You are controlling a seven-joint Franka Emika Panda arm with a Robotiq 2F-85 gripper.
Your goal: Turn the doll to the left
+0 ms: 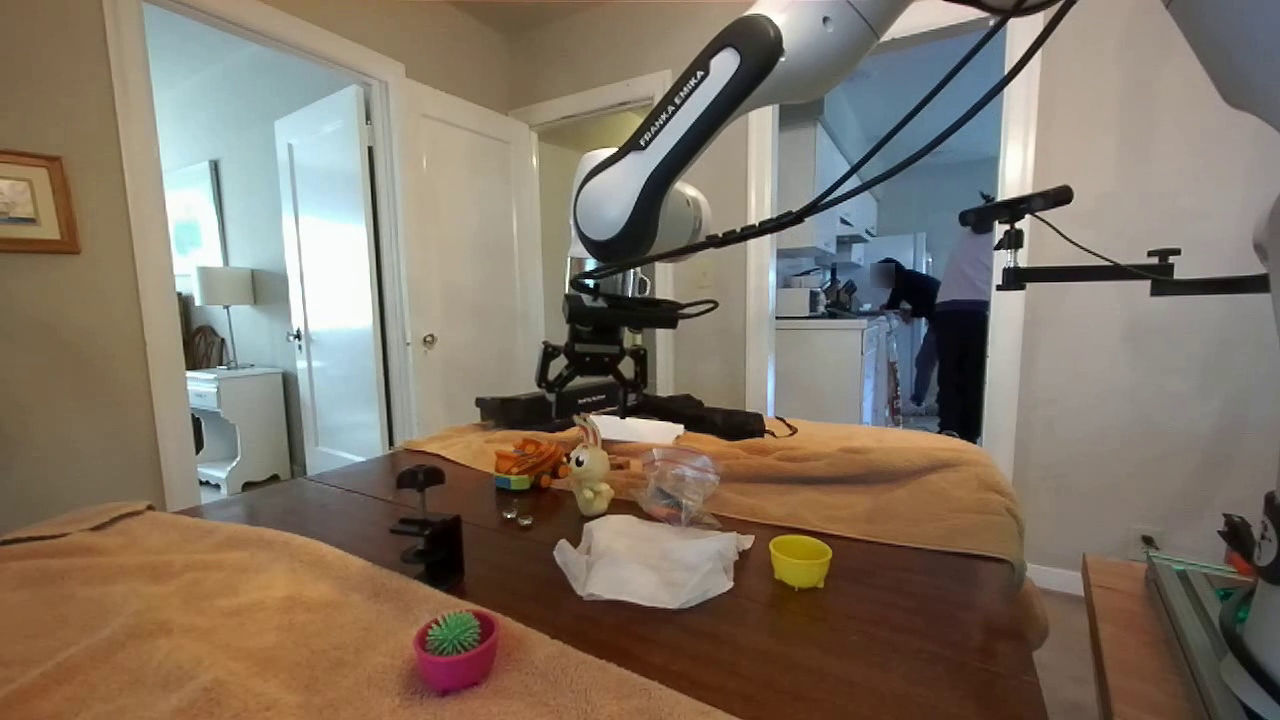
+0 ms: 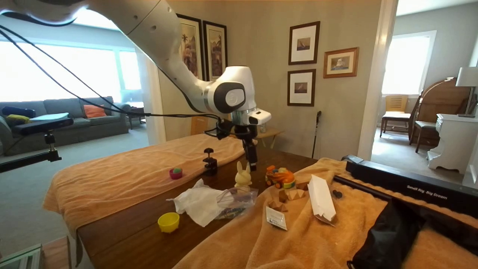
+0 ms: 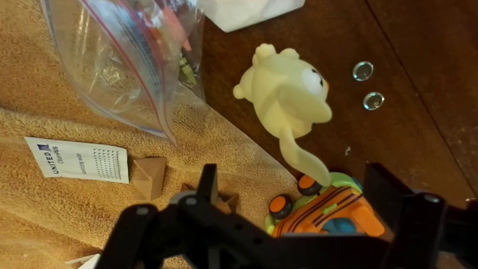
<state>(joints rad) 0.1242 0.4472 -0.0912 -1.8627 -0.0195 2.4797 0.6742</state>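
The doll is a cream rabbit [image 1: 591,482] with long ears, standing upright on the brown table beside the towel's edge. In an exterior view its back shows [image 2: 243,178]. In the wrist view the rabbit [image 3: 274,89] is seen from above, its eye and face toward the right and one ear reaching down over the toy car. My gripper [image 3: 291,168] is open and empty, its fingers wide apart, with the toy car seen between them. In both exterior views the gripper [image 1: 592,398] hangs pointing down above the table; the fingertips [image 2: 253,167] are higher than the rabbit's body, near its ears.
An orange toy car [image 3: 328,213] stands close beside the rabbit. A clear plastic bag [image 1: 680,485], white tissue [image 1: 650,560], yellow cup [image 1: 800,560], black clamp [image 1: 435,540] and pink pot [image 1: 456,660] are around. Two glass beads [image 3: 368,86] lie by the rabbit's face.
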